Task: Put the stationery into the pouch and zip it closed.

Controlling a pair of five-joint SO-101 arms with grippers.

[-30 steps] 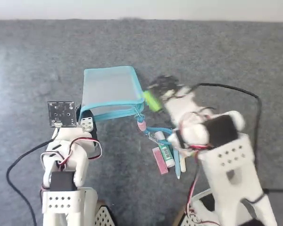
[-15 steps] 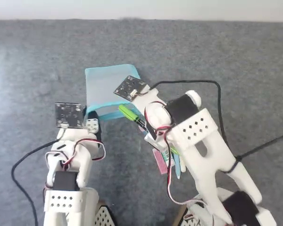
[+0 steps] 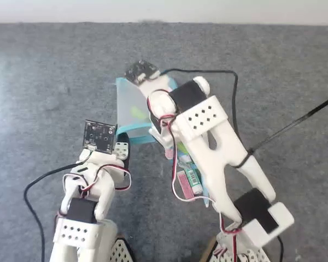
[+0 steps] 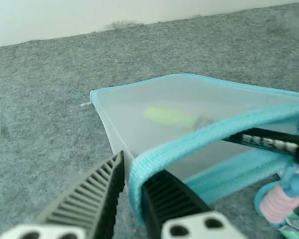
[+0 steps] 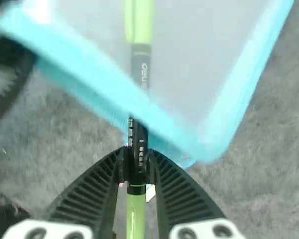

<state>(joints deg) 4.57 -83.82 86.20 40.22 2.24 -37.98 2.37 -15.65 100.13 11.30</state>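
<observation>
Over the last second the right arm swings from the pouch's right side to directly above it, carrying the pen into the mouth, and the pouch itself slides toward the frame's centre with the left arm following. The right gripper (image 5: pixel 138 152) clamps the pen (image 5: pixel 138 137) by its black middle section. The pen's green front end lies inside the pouch (image 4: pixel 189 142), showing through the translucent wall, while its rear end sticks out past the fingers. The left gripper (image 4: pixel 132 167) pinches the pouch's blue rim between its ribbed pads, lifting that edge so the mouth gapes. In the high view the pouch sits just above centre, partly under the right arm, on the grey mat (image 3: pixel 273 65). A pink eraser (image 3: pixel 182 185) and a green-labelled tube (image 3: pixel 192 179) lie side by side on the mat below the pouch, close against the right arm and outside the pouch.
</observation>
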